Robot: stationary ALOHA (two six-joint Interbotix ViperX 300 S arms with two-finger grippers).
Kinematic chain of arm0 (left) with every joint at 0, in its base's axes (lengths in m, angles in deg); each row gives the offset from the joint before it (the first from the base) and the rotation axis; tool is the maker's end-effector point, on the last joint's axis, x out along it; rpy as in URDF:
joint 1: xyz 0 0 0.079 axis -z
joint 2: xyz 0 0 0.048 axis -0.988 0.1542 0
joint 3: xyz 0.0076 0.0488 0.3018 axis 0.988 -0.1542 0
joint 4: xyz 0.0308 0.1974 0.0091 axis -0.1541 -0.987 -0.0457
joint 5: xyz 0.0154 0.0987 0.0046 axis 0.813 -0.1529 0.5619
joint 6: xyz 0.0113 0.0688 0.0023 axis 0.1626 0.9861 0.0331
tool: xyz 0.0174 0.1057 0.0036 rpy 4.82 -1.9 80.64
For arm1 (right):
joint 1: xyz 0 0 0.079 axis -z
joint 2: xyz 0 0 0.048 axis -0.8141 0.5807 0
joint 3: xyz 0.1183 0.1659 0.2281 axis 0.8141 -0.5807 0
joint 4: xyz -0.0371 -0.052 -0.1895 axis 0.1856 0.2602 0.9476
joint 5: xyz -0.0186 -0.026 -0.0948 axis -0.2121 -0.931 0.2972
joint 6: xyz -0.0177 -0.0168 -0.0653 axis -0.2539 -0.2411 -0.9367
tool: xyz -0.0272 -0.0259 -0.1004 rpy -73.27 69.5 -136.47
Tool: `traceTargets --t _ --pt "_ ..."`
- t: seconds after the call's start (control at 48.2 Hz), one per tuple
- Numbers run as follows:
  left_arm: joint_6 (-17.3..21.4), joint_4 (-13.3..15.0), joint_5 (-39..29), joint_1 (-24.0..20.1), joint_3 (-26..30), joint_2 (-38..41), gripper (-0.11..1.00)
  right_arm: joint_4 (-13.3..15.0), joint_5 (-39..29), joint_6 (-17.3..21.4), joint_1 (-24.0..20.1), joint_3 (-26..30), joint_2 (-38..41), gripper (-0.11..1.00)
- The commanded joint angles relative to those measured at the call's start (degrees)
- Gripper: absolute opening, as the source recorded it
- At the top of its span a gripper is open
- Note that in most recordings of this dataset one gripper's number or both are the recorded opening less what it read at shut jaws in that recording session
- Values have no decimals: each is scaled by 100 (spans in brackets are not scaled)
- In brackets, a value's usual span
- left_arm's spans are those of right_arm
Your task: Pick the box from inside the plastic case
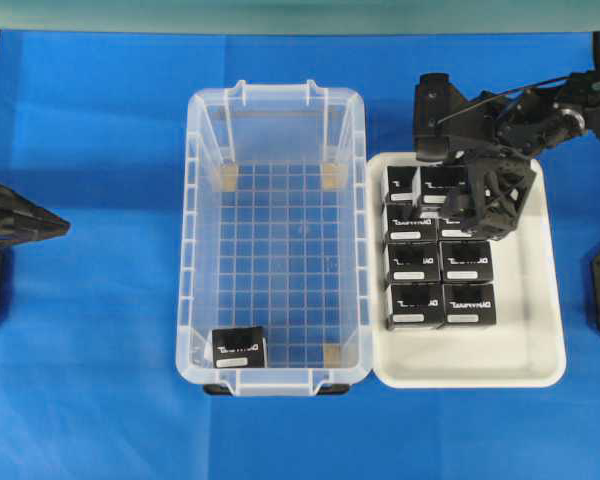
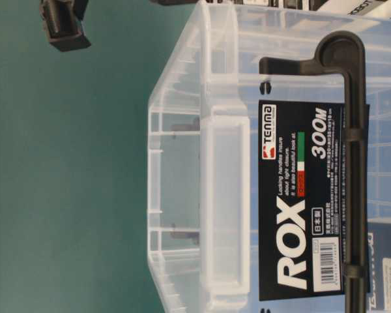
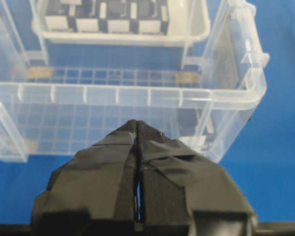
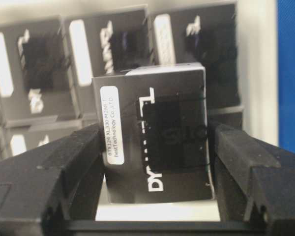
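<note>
The right gripper [image 4: 157, 162] is clamping a small black box [image 4: 155, 135] between its two pads, the white label strip facing the wrist camera, while hovering over the white tray [image 1: 540, 350] at roughly three o'clock of the overhead view. Beneath and around it, the other black boxes [image 1: 440, 285] are sitting in tight rows in the tray. Across the tray's left wall, the plastic case [image 1: 195, 250] is standing at the centre of the blue table [image 1: 90, 150], and one last box [image 1: 239, 348] is lying flat on its grid floor in the seven o'clock corner, close against the near wall. The left gripper [image 3: 137, 147] is waiting at nine o'clock, outside the case, its taped fingers pressed together on nothing. Whether the held box is already touching its neighbours is hard to judge from the wrist view. Judged from this, the placing should go best if the box is lowered squarely into the free slot and released only once seated; the remaining box will probably call for a steep approach, since the case wall is crowding one side.
</note>
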Motion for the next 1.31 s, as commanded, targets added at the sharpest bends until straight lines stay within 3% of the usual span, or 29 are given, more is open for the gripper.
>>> traceTargets --t 0.0,0.519,0.85,1.037,1.286 --pt "-18 -18 35 -9 132 62 -4 0 264 9 0 -26 26 65" --pt "-9 -18 35 -9 141 53 -4 0 -149 9 0 -62 35 64" --pt "-9 -18 35 0 149 35 -4 0 -62 -18 -18 -35 35 63" --pt "-9 -18 35 0 141 35 -4 -97 220 62 -26 53 -176 98" --pt "-9 -18 26 -9 123 62 -4 -202 448 272 18 308 -940 97"
